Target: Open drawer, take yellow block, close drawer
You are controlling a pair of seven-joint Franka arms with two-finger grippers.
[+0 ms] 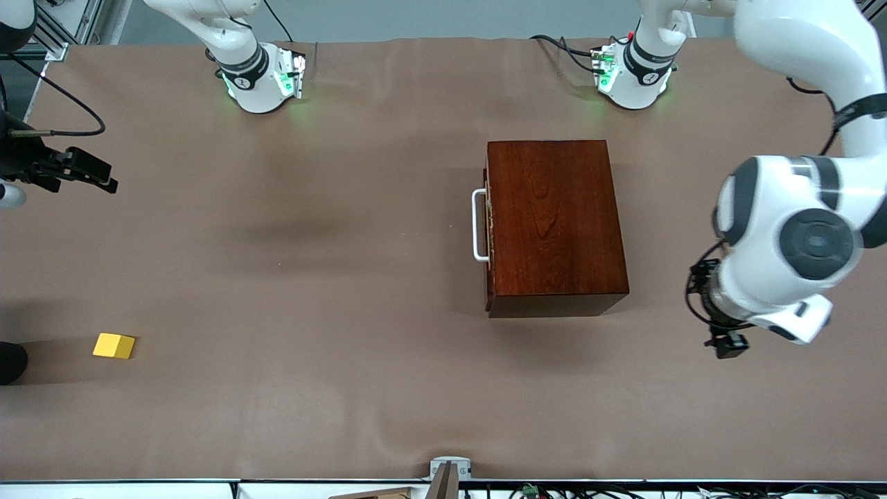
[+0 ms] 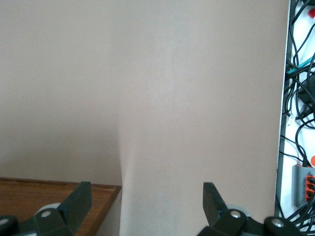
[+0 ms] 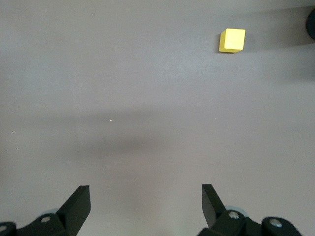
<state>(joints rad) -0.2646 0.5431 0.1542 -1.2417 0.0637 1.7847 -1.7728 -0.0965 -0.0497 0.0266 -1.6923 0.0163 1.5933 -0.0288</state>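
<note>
The right gripper point(image 1: 104, 179) hangs at about nine o'clock of the front view, over the table point(image 1: 312, 312) at the right arm's end; in its wrist view its fingers point(image 3: 78, 204) are spread wide with nothing between them. The yellow block point(image 1: 114, 345) lies on the bare cloth toward eight o'clock, nearer the front camera than that gripper, and shows again in the right wrist view point(image 3: 232, 40).

The mahogany box point(image 1: 554, 225) sits just past centre toward three o'clock. The drawer point(image 1: 489, 222) is pushed in, its white handle point(image 1: 479, 225) facing the right arm's end of the table, well apart from the block.

The left gripper point(image 1: 726, 341) hovers at about four o'clock, over the table beside the box; its fingers point(image 2: 79, 200) stand wide and hold nothing.
</note>
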